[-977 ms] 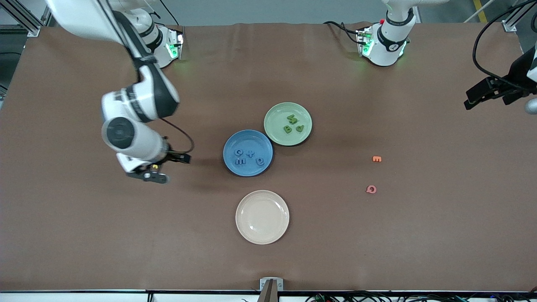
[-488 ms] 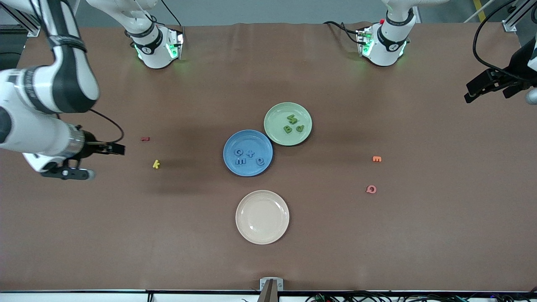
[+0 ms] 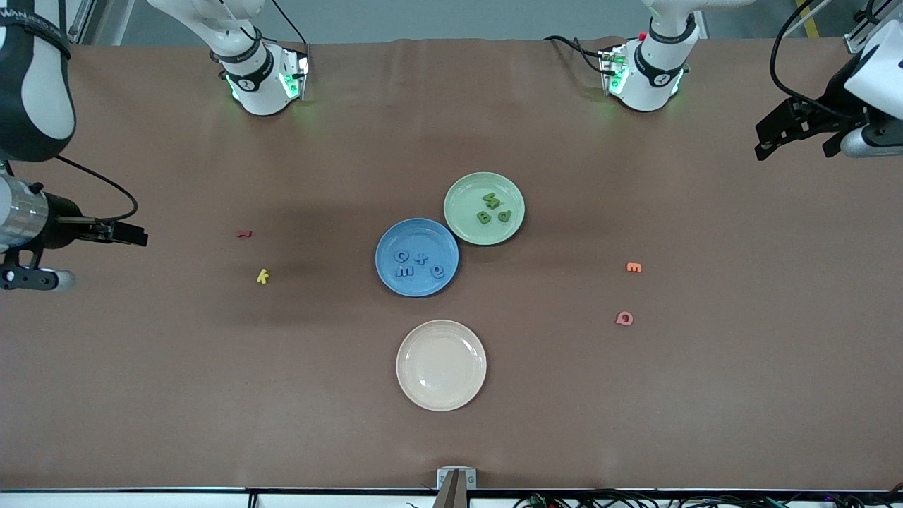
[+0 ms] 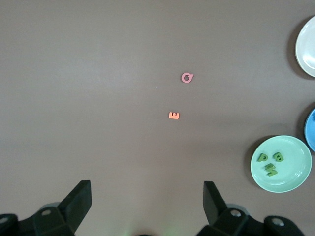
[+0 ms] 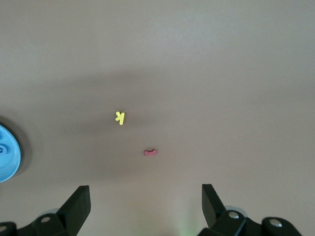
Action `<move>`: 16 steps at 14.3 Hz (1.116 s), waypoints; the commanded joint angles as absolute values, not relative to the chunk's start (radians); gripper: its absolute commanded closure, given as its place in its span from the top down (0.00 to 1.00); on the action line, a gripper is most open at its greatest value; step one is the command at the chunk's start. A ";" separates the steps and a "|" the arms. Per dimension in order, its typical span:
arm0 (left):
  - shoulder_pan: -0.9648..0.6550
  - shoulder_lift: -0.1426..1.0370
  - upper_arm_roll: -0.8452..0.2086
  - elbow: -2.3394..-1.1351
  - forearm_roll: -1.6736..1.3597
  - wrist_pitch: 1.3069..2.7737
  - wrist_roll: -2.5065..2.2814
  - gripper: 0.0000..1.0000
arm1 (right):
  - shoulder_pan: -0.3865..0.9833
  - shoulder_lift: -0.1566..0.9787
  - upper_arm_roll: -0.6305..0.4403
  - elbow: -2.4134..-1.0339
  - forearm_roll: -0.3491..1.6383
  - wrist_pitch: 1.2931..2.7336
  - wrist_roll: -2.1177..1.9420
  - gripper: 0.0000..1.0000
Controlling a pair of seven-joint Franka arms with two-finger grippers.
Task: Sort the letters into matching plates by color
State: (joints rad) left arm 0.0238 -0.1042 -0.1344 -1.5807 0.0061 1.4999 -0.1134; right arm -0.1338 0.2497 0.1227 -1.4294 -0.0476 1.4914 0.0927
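The blue plate [image 3: 416, 240] sits mid-table with several blue letters [image 3: 420, 264] in it. Touching it, farther from the front camera, is the pale green plate [image 3: 465, 197] with green letters [image 3: 494, 210] in it; the left wrist view shows that plate [image 4: 293, 172] and three green letters [image 4: 271, 164]. My right gripper [image 3: 120, 233] hangs open over bare table at the right arm's end, empty [image 5: 145, 196]. My left gripper [image 3: 783, 130] hangs open over bare table at the left arm's end, nothing between its fingers [image 4: 146, 194].
A cream plate [image 3: 441, 365] lies nearer the front camera than the blue plate. A yellow letter [image 3: 262, 276] and a dark red letter [image 3: 243, 233] lie toward the right arm's end. An orange letter [image 3: 633, 267] and a pink letter [image 3: 624, 318] lie toward the left arm's end.
The right arm has swung away from beside the blue plate to its own end of the table, uncovering the yellow and dark red letters. The left gripper has shifted slightly. Both stay open.
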 commanded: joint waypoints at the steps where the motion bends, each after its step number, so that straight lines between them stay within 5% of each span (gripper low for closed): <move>1: 0.031 -0.124 -0.130 -1.600 0.000 1.496 -0.074 1.00 | -0.155 0.264 0.141 -1.381 -0.054 1.466 0.086 1.00; 7: 0.021 -0.121 -0.138 -1.601 0.000 1.500 -0.071 1.00 | -0.153 0.272 0.141 -1.328 -0.005 1.462 0.109 1.00; 16: 0.020 -0.097 -0.185 -1.603 0.006 1.520 -0.072 1.00 | -0.135 0.158 0.135 -1.453 -0.017 1.447 0.084 1.00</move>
